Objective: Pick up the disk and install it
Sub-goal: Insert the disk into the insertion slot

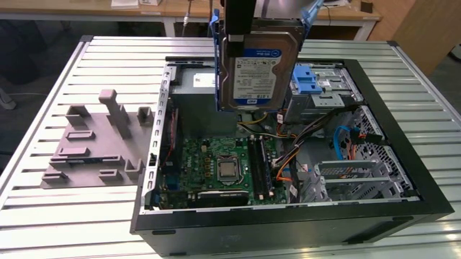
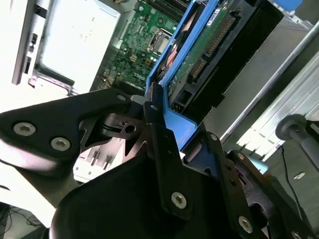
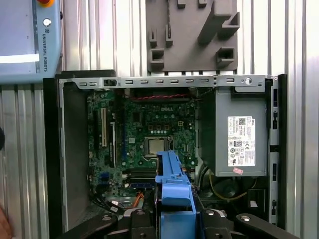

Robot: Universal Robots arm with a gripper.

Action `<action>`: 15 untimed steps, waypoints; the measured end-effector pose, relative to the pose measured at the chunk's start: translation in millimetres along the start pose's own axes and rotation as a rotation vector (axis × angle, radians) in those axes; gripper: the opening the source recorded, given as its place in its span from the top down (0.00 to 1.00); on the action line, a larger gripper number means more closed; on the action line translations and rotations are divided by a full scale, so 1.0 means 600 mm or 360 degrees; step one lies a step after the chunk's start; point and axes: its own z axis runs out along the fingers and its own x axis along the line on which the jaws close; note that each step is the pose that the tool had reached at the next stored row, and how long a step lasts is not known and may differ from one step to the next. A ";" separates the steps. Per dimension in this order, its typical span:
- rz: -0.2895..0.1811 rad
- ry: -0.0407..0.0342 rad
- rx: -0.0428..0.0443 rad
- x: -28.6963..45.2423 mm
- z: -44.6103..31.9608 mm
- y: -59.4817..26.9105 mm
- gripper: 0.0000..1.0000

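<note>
Exterior view: high, oblique, looking down over open computer case [image 1: 288,218] on counter [image 1: 65,216]. First wrist view: straight down, mid-distance. Second wrist view: very close behind gripper [image 2: 179,129], along disk [image 2: 199,52]. Motherboard [image 1: 209,156] shared by all.

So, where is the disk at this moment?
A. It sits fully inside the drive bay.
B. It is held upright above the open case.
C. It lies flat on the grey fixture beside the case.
B: the disk hangs upright over the open computer case, its blue bracket clamped between the jaws.
</note>
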 end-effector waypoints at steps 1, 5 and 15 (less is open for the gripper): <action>0.0000 0.0000 0.0000 0.005 0.001 0.000 0.64; 0.0000 0.0000 -0.0001 0.023 0.004 -0.002 0.64; 0.0000 0.0000 -0.0006 0.036 0.010 -0.019 0.64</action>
